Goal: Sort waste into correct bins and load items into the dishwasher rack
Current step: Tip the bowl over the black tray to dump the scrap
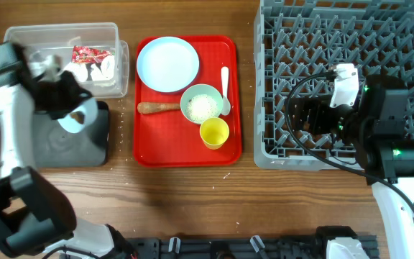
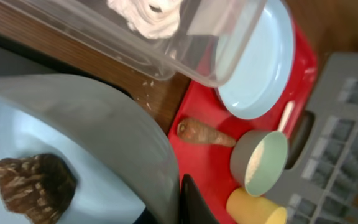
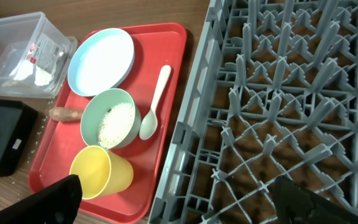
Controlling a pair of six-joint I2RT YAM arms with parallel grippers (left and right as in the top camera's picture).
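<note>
My left gripper [image 1: 77,114] is shut on the rim of the pale blue bowl [image 1: 72,122], held tilted above the black tray [image 1: 63,147]. In the left wrist view the bowl [image 2: 92,124] holds a small brown food lump [image 2: 33,186]. The clear tub [image 1: 63,32] holds the red wrapper [image 1: 90,52] and white tissue [image 1: 103,70]. The red serving tray [image 1: 149,147] carries the blue plate [image 1: 167,63], the green bowl [image 1: 202,104] with rice, the yellow cup [image 1: 214,132], the white spoon [image 1: 226,90] and the brown stick [image 1: 158,108]. My right gripper [image 1: 297,119] is open and empty over the grey rack [image 1: 336,43].
Loose rice grains [image 1: 124,119] lie on the wood between the black tray and the red tray. The rack's left wall stands close beside the red tray. The right wrist view shows the yellow cup [image 3: 98,171] just left of the rack's corner.
</note>
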